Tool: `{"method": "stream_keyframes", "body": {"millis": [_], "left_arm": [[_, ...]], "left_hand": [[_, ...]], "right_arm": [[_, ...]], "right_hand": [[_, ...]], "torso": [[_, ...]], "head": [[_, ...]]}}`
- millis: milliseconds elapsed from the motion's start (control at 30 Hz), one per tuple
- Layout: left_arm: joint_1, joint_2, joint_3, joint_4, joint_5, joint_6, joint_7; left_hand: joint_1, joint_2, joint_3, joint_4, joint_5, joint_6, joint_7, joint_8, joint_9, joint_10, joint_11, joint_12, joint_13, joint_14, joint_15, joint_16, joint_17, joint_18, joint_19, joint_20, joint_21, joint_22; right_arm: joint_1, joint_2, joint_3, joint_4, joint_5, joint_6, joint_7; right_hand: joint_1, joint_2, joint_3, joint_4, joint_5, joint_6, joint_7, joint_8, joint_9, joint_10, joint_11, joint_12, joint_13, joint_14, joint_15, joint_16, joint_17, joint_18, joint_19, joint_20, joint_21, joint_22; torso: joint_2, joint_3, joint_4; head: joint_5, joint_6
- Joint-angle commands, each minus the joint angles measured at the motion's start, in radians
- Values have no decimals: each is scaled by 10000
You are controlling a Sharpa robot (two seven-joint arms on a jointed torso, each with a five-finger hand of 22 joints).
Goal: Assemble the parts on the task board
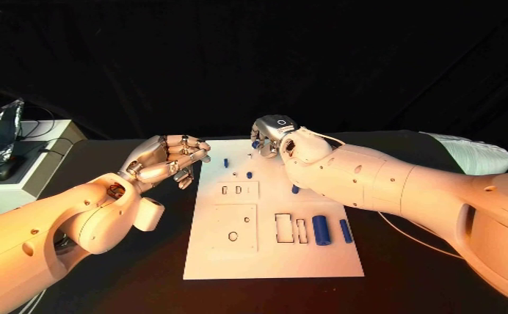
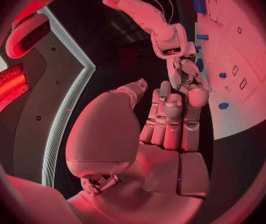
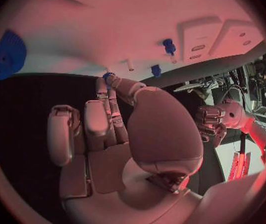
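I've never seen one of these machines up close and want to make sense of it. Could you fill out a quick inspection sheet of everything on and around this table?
Surface: black table, with the white task board in the middle.
Job's things: two long blue parts lie near the board's right edge; small blue parts sit toward its far end.
Clutter: a white, cloth-like bundle at the table's far right.
Hands: left hand off the board's left edge, fingers curled, holding nothing. Right hand over the board's far end, a small blue part at its fingertips; whether it grips it is unclear.
Cables: dark cables at far left.
Surroundings: grey box at left; black backdrop behind.
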Motion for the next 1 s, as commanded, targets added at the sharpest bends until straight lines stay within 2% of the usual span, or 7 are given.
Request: {"method": "stream_keyframes", "body": {"millis": [33, 267, 700, 867, 1000], "left_arm": [[4, 22, 52, 49, -20, 130, 43], [4, 34, 117, 62, -39, 139, 37], [3, 64, 135, 35, -45, 165, 24], [3, 87, 137, 27, -47, 173, 17], [3, 90, 137, 25, -48, 176, 11]], "left_hand": [[-40, 53, 74, -3, -4, -79, 19, -69, 5, -64, 11, -37, 3, -41, 31, -54, -9, -158, -45, 23, 39, 10], [-40, 53, 74, -3, -4, -79, 19, -69, 5, -64, 11, -37, 3, -41, 31, -54, -9, -158, -45, 23, 39, 10], [-53, 40, 84, -12, -4, -91, 31, -87, 3, -77, 22, -42, 2, -36, 38, -57, -10, -157, -60, 30, 56, 21], [-53, 40, 84, -12, -4, -91, 31, -87, 3, -77, 22, -42, 2, -36, 38, -57, -10, -157, -60, 30, 56, 21], [-53, 40, 84, -12, -4, -91, 31, -87, 3, -77, 22, -42, 2, -36, 38, -57, -10, -157, -60, 30, 56, 21]], "right_arm": [[8, 14, 4, -36, -206, 26, -71], [35, 36, 5, -48, -233, 17, -58], [91, 118, 15, -120, -230, -66, 9], [101, 206, 18, -247, -182, 71, 4], [104, 273, 18, -369, -129, 119, 24]], "right_hand": [[-68, -45, 7, -9, 57, -20, 77, 24, 396, -47, -9, -35, 6, -11, -6, 61, 9, -189, 40, -5, 56, 426], [-72, -47, 7, -8, 61, -26, 80, 22, 397, -52, -6, -40, 5, -11, -3, 60, 4, -188, 36, -4, 52, 419], [-108, -79, 14, 1, 94, -99, 108, -13, 407, -105, 23, -89, 2, -17, 21, 66, -14, -185, 24, 16, 42, 411], [-163, -130, 39, 23, 82, -224, 158, -82, 414, -232, 75, -150, -17, -44, 64, 40, -99, -169, -25, 53, -5, 350], [-249, -246, 114, 68, 65, -485, 273, -247, 393, -563, 193, -182, -87, -116, 157, -60, -318, -126, -154, 132, -138, 168]], "torso": [[64, -16, 35], [106, -26, 53], [122, -31, 60], [183, -35, 118], [245, -33, 163]], "head": [[-41, 32], [-37, 36], [-26, 15], [-55, 10], [-78, 13]]}}
